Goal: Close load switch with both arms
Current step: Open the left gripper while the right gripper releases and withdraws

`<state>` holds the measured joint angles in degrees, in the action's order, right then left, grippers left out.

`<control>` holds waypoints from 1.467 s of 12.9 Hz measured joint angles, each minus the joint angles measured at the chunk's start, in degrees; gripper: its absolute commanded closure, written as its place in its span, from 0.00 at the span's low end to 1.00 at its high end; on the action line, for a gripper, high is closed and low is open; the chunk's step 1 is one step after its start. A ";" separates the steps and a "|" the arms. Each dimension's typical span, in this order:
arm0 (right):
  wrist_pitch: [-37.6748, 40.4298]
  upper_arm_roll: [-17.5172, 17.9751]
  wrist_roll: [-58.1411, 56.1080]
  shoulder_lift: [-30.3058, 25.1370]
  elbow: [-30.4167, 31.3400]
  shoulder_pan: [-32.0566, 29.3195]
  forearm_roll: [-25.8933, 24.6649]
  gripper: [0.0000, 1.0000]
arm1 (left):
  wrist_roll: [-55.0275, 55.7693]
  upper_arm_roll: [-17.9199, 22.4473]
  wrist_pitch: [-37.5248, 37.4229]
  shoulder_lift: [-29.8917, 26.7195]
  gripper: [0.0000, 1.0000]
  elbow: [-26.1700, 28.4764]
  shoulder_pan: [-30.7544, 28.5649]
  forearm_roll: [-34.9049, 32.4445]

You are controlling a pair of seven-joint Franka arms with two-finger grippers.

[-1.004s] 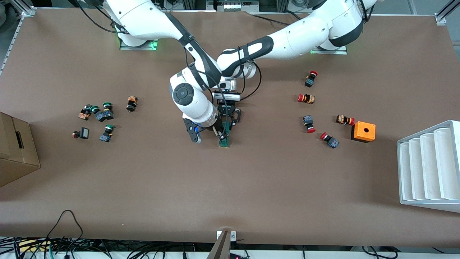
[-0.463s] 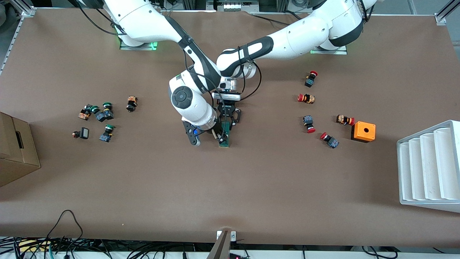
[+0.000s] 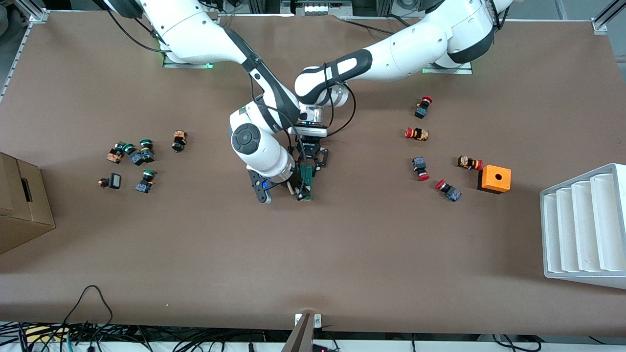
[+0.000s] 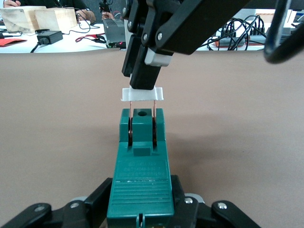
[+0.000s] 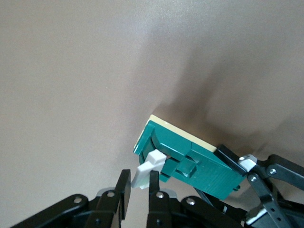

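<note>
load switch: the dark-green load switch [image 3: 307,182] is lying on the brown table [image 3: 342,244] near its middle, between the two clusters of push-buttons; its base is resting flat, with a pale underside showing in the right wrist view [image 5: 190,154].
white handle: the white handle [image 4: 142,94] is standing raised above the green body on two copper blades [image 4: 154,121], so the switch is reading as not yet closed.
left gripper: the left gripper [image 4: 142,209] is clamping the sides of the switch body at the end away from the handle, its jaws drawn in narrow against the green block and pinning it to the table.
right gripper: the right gripper [image 5: 137,187] is holding its fingers part open just above the white handle, at the end of the switch nearer the front camera.
step in hand: judging by the lifted handle, the arms are working the closing stroke itself, one bracing and one driving.
next move: the right arm is needing to swing the handle down along its hinge arc so the blades seat in the slots of the body, while the left grip is resisting any slide or tilt.
bystanders: red-capped push-buttons [image 3: 419,167] and the orange box [image 3: 494,179] are sitting well apart toward the left arm's end; green-capped push-buttons [image 3: 145,181] toward the right arm's end.
</note>
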<state>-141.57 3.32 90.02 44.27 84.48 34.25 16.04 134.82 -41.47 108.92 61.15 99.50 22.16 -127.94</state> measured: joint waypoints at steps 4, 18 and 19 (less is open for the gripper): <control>-0.95 -0.31 -0.85 2.00 -1.36 -0.82 -0.04 0.77 | 0.00 0.00 0.00 0.00 0.59 0.00 0.00 -0.01; 5.10 -0.72 -5.47 0.62 -4.20 -4.27 -0.52 0.01 | 0.00 0.00 -0.01 0.01 0.59 0.00 0.01 -0.01; 9.20 -0.82 -10.00 -2.07 -4.51 -6.39 -0.55 0.01 | 0.00 0.00 -0.02 0.01 0.59 0.00 0.01 -0.01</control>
<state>-132.37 2.50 80.02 42.20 79.96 27.86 15.49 134.82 -41.46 108.90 61.16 99.50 22.17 -127.95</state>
